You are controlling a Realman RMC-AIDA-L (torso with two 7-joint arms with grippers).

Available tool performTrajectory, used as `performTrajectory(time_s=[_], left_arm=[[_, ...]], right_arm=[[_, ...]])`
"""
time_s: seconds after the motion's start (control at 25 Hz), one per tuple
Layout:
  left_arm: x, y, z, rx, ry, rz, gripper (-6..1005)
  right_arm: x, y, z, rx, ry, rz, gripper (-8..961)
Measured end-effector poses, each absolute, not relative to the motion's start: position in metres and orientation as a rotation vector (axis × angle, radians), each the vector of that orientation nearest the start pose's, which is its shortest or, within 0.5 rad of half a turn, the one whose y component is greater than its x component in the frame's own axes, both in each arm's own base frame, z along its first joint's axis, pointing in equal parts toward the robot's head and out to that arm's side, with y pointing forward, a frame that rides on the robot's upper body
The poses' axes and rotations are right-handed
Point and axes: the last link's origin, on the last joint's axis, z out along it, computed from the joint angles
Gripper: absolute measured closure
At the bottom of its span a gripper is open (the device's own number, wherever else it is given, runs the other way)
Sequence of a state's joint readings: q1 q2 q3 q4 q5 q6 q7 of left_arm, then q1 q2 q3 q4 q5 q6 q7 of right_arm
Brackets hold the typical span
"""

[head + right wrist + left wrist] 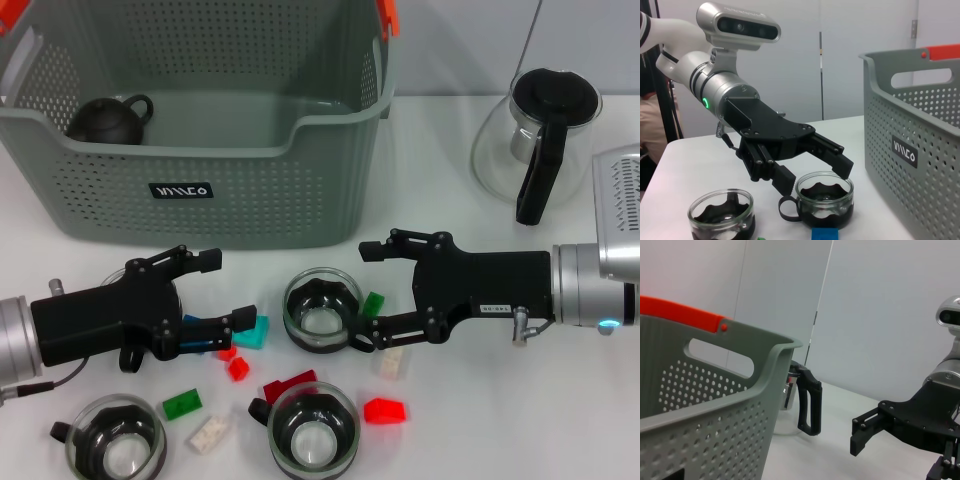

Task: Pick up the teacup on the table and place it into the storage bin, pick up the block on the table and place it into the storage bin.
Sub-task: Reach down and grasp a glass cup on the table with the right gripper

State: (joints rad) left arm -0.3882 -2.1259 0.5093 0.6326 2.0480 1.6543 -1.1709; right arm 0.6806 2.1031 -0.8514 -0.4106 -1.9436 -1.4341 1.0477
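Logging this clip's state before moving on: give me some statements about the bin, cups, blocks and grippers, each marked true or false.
1. A dark teapot lies inside the bin. True.
2. Three glass cups stand on the table outside the bin. True: one between the grippers, two nearer the robot.
3. The right gripper is shut on a cup. False: it is open, beside the middle cup's rim.
4. The glass pitcher is inside the bin. False: it stands on the table to the bin's right.
5. The left gripper holds a red block. False: it is open, with a blue block by its lower finger.
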Motion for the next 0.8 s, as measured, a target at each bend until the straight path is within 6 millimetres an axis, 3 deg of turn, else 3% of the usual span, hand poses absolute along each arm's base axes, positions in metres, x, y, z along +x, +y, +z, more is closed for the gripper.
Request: performTrajectory(time_s=[0.6, 0.8], left_arm=[[-0.3, 0.274, -0.007, -2.617, -0.618, -0.81, 68], [-0.298, 0.271, -0.005, -2.637, -0.609, -0.837, 69]], right_arm=[[0.223, 0.334, -0.068, -2.914, 0.209, 0.668, 8], [0.221, 0.324, -0.061, -2.95, 0.156, 0.731, 8]])
